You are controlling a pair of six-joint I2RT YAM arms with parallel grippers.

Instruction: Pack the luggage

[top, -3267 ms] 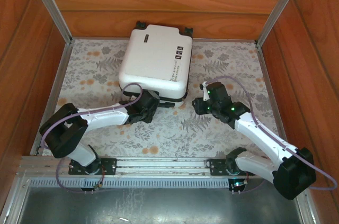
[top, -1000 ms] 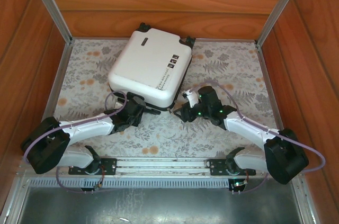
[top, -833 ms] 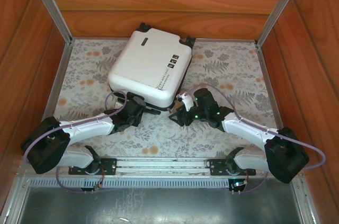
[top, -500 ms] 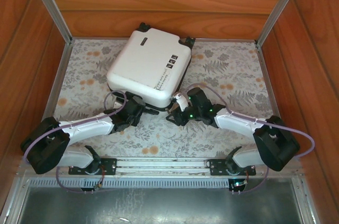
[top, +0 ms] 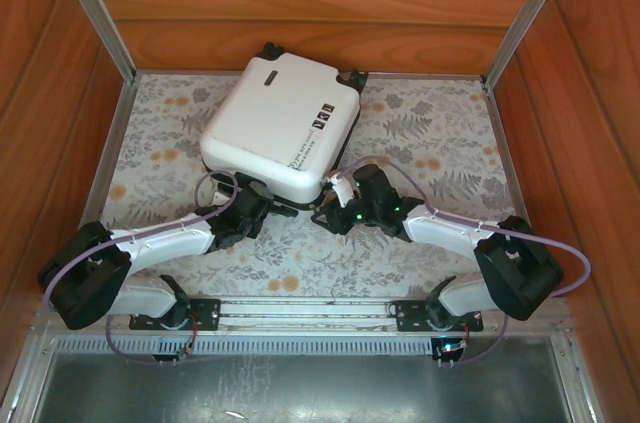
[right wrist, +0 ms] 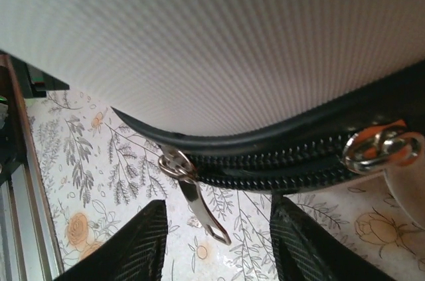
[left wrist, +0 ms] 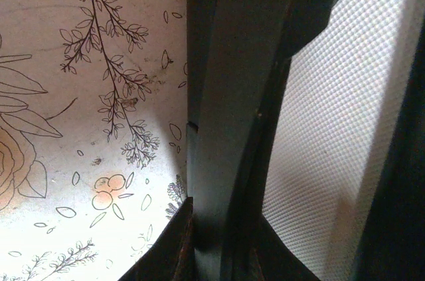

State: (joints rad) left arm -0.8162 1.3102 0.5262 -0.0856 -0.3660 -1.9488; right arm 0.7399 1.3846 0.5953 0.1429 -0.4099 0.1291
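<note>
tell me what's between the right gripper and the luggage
In the right wrist view, a silver zipper pull hangs from the luggage zip, over the floral table cover, just ahead of the open right gripper.

Luggage (top: 283, 128): small glossy white hard-shell suitcase, lid down, lying flat and skewed on the floral worktop (top: 430, 133). Black wheels (top: 268, 49) point to the far wall and black logo marks (top: 322, 123) face up. The black seam zipper (right wrist: 279, 161) carries silver pulls (right wrist: 192, 191).
</note>
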